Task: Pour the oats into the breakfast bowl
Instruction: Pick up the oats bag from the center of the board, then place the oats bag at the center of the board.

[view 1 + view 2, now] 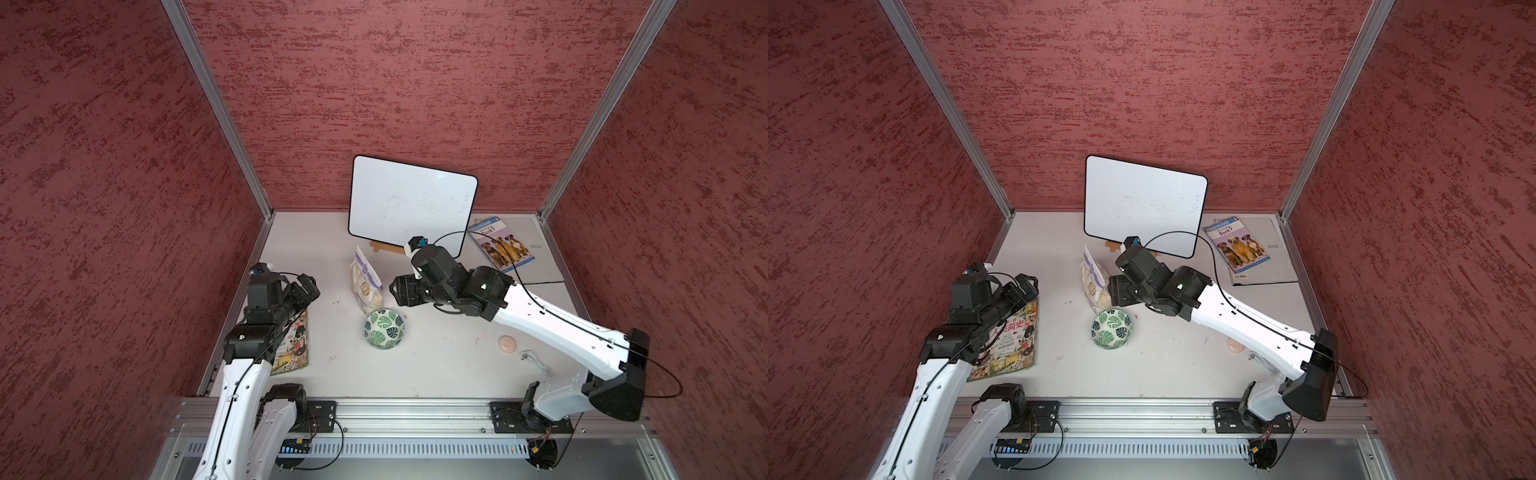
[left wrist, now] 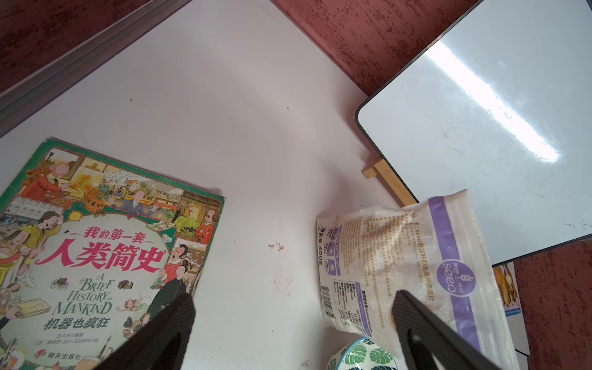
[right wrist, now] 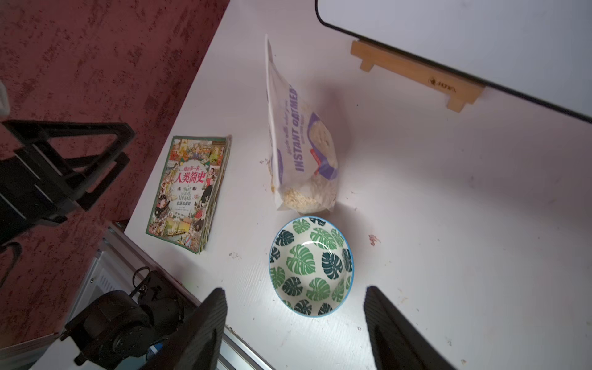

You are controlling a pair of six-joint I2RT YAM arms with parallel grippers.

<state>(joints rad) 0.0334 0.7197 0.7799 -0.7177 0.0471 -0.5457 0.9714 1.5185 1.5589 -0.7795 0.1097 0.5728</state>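
**Red booth, white table (image 1: 436, 365): pouch (image 1: 365, 282) unpoured, bowl (image 1: 384, 329) empty**

Oats (image 3: 301, 198) sit inside the pouch, which stands on its base just beside the bowl without touching it. A short tip would probably reach the bowl from there. Right fingers (image 3: 208, 320) are spread and empty, near the bowl and facing the pouch, seemingly lined up for a grasp. Left fingers (image 2: 166, 326) are also spread and idle near a book (image 2: 96, 256).

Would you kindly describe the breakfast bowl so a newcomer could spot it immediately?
Start at the whiteboard propped at the back wall. In front of it stands the oats pouch, and right before that sits the breakfast bowl. Nothing else nearby carries its green leaf pattern.
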